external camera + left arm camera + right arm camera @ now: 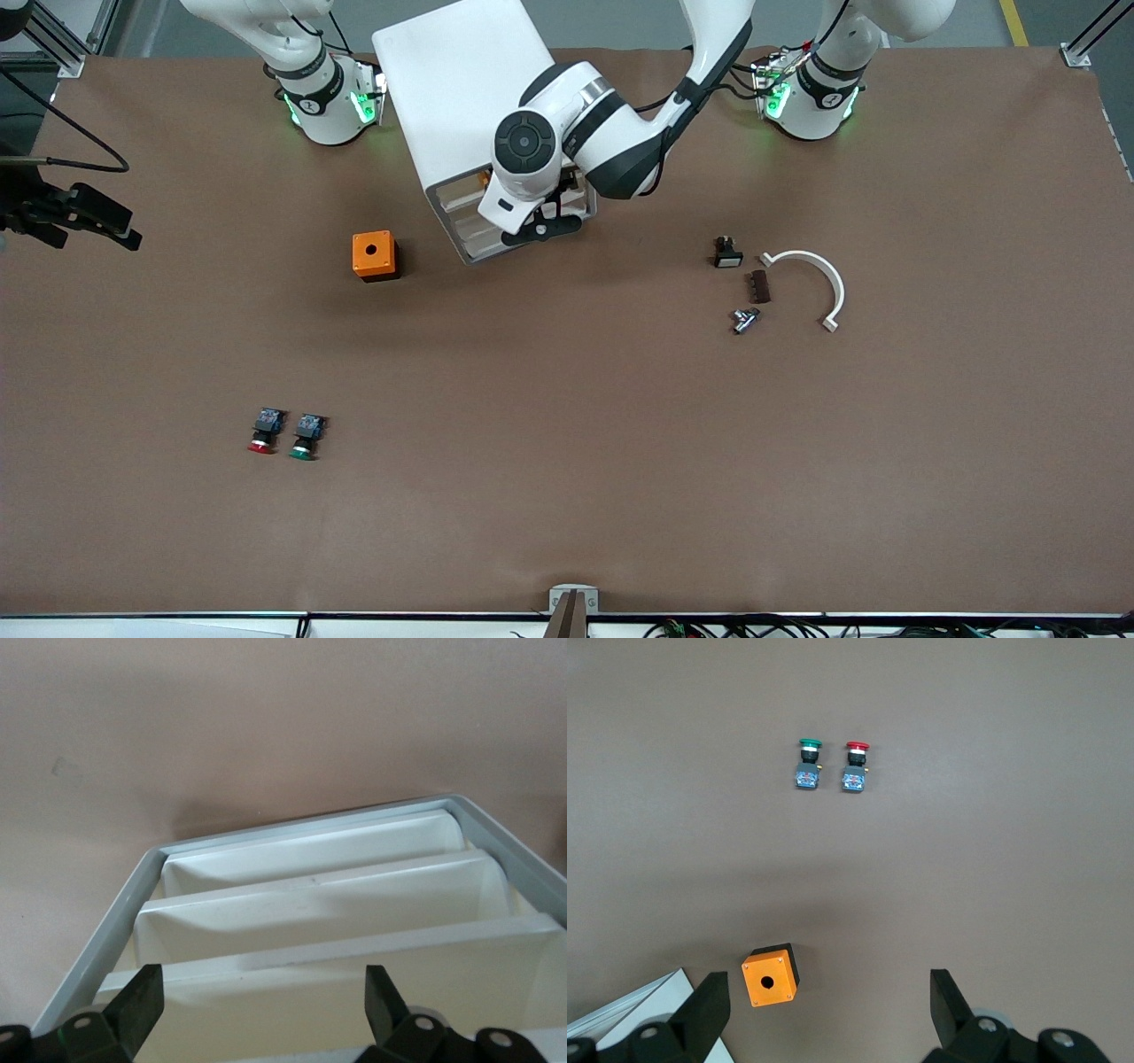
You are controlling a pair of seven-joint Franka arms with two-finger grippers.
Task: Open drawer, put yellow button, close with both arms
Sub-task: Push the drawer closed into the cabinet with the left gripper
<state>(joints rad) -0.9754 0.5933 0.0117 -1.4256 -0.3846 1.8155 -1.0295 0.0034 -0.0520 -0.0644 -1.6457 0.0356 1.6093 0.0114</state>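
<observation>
The white cabinet (452,89) stands between the two arm bases, its drawer fronts turned toward the front camera. A small yellow-orange spot, the yellow button (484,177), shows at the uppermost drawer (461,190), just under the cabinet's top edge. My left gripper (540,228) hangs over the drawer fronts. In the left wrist view it (263,1001) is open and empty above the stacked cream drawers (319,904); the button is hidden there. My right gripper (824,1010) is open and empty, high over the table, and shows at the left edge of the front view.
An orange box with a hole (375,255) sits beside the cabinet toward the right arm's end. A red-capped button (263,431) and a green-capped button (306,436) lie nearer the front camera. A black part (726,252), a brown piece (760,286), a metal fitting (744,320) and a white arc (815,283) lie toward the left arm's end.
</observation>
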